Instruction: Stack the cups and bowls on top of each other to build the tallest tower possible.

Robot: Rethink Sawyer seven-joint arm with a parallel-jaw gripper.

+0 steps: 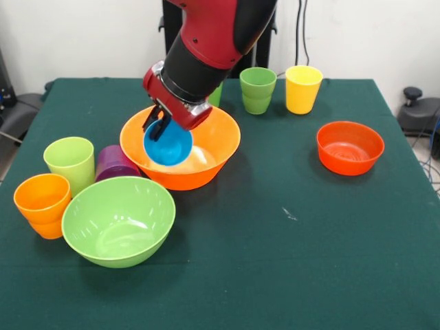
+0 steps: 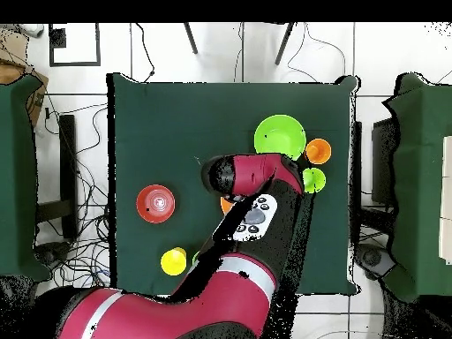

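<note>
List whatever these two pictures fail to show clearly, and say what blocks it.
- Large orange bowl: in the overhead view the arm covers nearly all of it.
- Blue cup: hidden under the arm in the overhead view.
- Gripper: front view shows it on the blue cup; its fingertips cannot be made out in the overhead view.
- Purple cup: front view, lower part behind the lime-green bowl.
- A green cup: mostly behind the arm.

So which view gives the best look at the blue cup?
The front view. There the blue cup shows tilted, mouth toward the camera, held by the gripper over the large orange bowl. In the overhead view the arm covers the cup entirely; only a sliver of that bowl shows.
</note>
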